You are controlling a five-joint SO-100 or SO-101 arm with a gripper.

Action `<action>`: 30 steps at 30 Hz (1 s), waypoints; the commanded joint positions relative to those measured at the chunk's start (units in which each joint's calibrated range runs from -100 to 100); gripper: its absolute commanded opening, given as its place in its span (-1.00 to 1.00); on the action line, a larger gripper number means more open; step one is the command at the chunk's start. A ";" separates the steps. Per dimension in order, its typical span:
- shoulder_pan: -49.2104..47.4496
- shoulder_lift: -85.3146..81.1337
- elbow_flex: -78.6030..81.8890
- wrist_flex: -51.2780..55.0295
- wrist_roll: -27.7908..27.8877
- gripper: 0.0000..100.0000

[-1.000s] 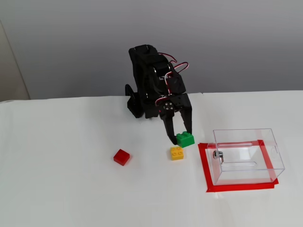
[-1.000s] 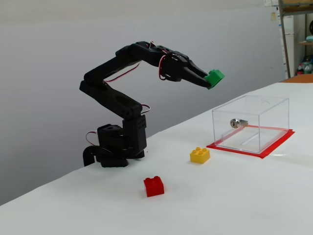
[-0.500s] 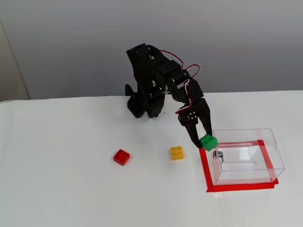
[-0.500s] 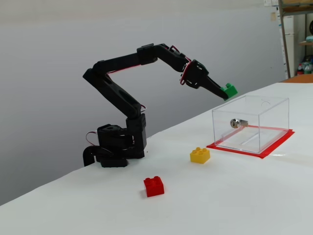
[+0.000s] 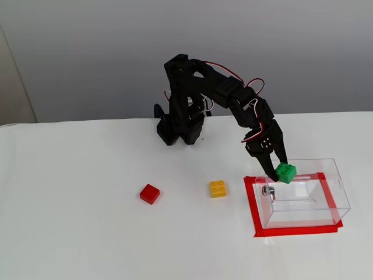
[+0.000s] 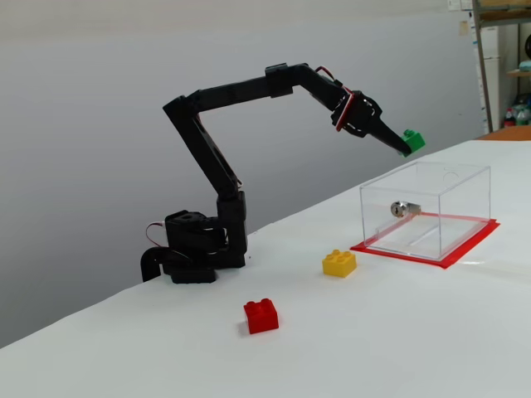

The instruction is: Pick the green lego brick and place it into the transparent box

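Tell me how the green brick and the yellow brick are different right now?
The green lego brick is up in the air, pinched in the gripper above the transparent box; the yellow brick lies on the table, untouched. The green one is tilted; the yellow one sits flat. Both are small studded bricks.
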State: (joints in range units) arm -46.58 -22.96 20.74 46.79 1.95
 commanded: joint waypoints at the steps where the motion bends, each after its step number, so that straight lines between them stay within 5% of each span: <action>1: -2.18 1.28 -4.01 -0.75 -0.18 -0.91; 30: -8.69 19.78 -16.22 -0.83 -0.18 -0.90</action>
State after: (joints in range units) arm -55.24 -2.83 7.24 46.62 1.95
